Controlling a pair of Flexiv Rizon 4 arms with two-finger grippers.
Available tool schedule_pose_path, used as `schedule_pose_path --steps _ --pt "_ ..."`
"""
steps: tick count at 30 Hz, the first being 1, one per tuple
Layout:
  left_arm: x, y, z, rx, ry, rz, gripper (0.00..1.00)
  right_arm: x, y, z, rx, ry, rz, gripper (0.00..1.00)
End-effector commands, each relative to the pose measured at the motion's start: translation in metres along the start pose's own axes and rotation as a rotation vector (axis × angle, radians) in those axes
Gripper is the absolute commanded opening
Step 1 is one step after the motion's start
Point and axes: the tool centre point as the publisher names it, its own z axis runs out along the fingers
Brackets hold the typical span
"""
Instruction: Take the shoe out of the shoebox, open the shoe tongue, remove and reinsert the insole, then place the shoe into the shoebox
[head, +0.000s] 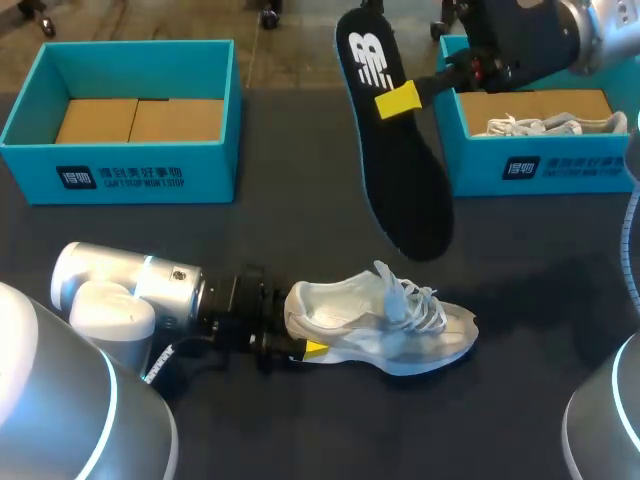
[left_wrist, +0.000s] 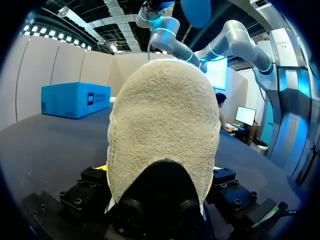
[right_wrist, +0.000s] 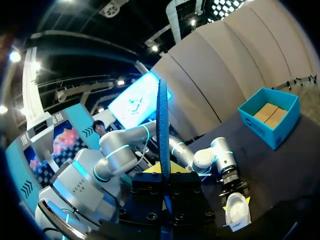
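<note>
A white shoe (head: 385, 325) stands upright on the dark table, toe pointing right. My left gripper (head: 300, 345) sits at its heel, fingers spread wide against both sides of it. In the left wrist view the fuzzy heel (left_wrist: 162, 130) fills the space between them. My right gripper (head: 405, 97) is shut on a black insole (head: 390, 150), held raised and slanting above the table behind the shoe. Seen from the right wrist, the insole (right_wrist: 162, 125) stands edge-on between the shut fingers, with the shoe (right_wrist: 237, 210) far below.
An open blue shoebox (head: 120, 175) with a cardboard bottom stands at the back left. A second blue shoebox (head: 540, 165) at the back right holds another white shoe (head: 545, 125). Bare table lies between the boxes and in front of the shoe.
</note>
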Motion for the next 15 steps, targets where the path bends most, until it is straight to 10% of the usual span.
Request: schedule_pose_path --steps 1,15 --pt "0.000 -0.001 0.001 -0.002 -0.001 0.000 0.00 -0.002 0.002 0.002 0.004 0.002 0.001 0.00" --pt "0.000 -0.001 0.001 -0.002 -0.001 0.000 0.00 0.032 -0.018 -0.016 -0.160 -0.091 -0.075 0.00"
